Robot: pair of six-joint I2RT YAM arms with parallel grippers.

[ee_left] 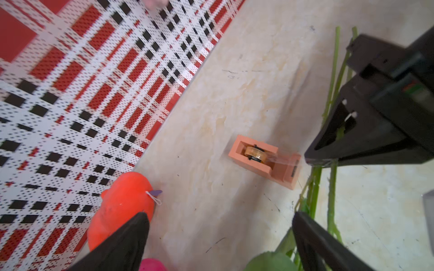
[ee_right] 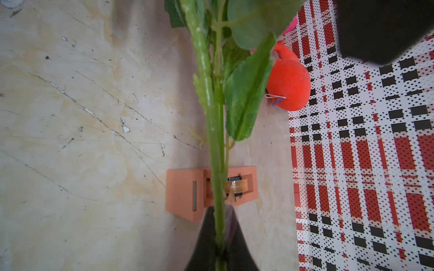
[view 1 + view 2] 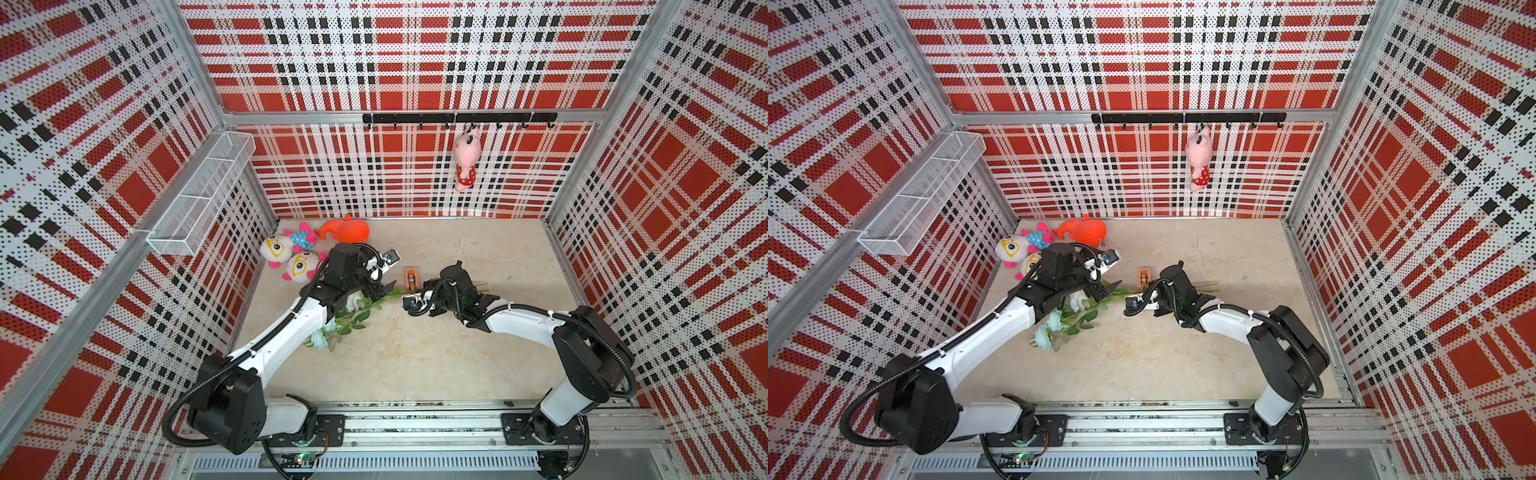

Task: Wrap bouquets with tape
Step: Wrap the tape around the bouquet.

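Observation:
The bouquets are one bunch of pale blue-white roses (image 3: 322,338) (image 3: 1044,336) with its stems held up off the beige floor, its leaves partly hidden under my left arm. Its thin green stems (image 2: 217,140) run right into my right gripper (image 2: 219,211) (image 3: 422,287), which is shut on them. The tape sits in an orange-tan dispenser (image 3: 411,279) (image 3: 1144,278) (image 1: 265,162) (image 2: 185,192) just behind the held stems. My left gripper (image 1: 220,225) (image 3: 384,289) is open over the leafy stretch, with bare floor between its fingers and the stems beside one finger (image 1: 310,234).
An orange plush (image 3: 345,230) (image 1: 122,204) and white fish plushes (image 3: 276,249) lie in the back left corner, close to my left wrist. A pink plush (image 3: 465,160) hangs from the black hook rail (image 3: 415,118). A wire basket (image 3: 199,199) juts from the left wall.

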